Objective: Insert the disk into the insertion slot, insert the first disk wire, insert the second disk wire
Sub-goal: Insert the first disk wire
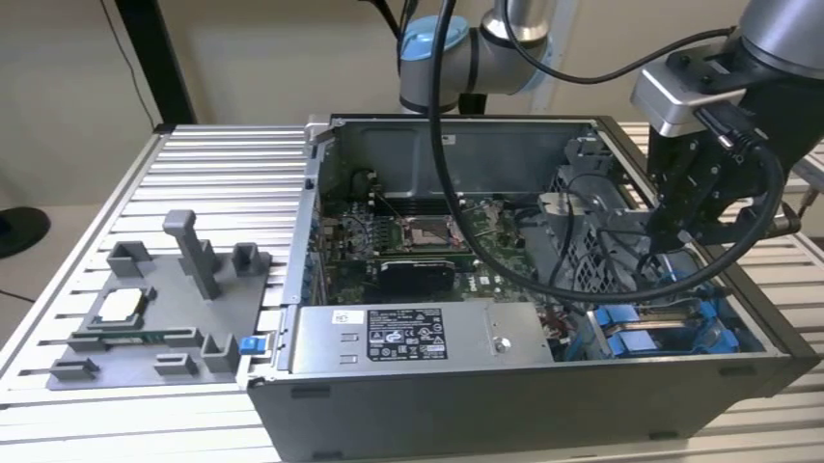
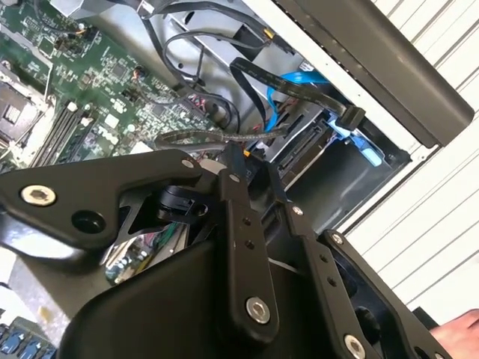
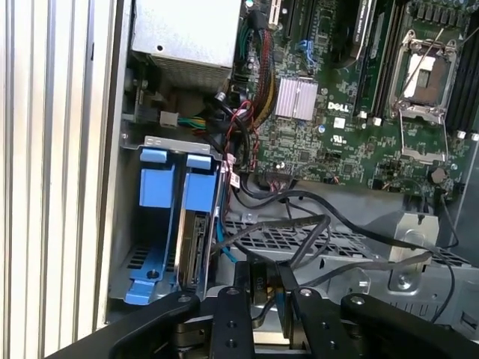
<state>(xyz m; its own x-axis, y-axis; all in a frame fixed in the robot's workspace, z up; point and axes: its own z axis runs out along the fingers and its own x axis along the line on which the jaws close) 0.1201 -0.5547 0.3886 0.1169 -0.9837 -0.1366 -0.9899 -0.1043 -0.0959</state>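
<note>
In the lower left of the exterior view a grey fixture plate (image 1: 168,318) lies on the ribbed aluminium table (image 1: 219,164), well apart from the work. The open computer case (image 1: 515,405) sits towards the middle. A silver labelled power-supply box (image 1: 412,338) runs along its near wall, and the green motherboard (image 1: 412,241) lies behind that. In the lower right of that frame is the insertion slot (image 1: 650,333), marked by its blue plastic tabs. The gripper (image 1: 672,236) hangs just above it, over the perforated metal cage (image 1: 605,260). In the first wrist view the disk (image 3: 196,250) seems already seated. It shows as a narrow grey edge standing upright in the slot between the blue carrier frame (image 3: 168,187) and the cage wall, and its long axis runs down the length of the bay. The gripper's fingers (image 3: 232,307) are set to open, near the dark connector of a black disk wire (image 3: 314,224), which loops away across the cage. Judging from that view, the connector is near the disk's exposed edge but apart from it, offset sideways across the cage wall. The gap to close therefore runs across the disk's long axis rather than along it. The second wrist view shows the same fingers, with the wire trailing off towards the motherboard.
</note>
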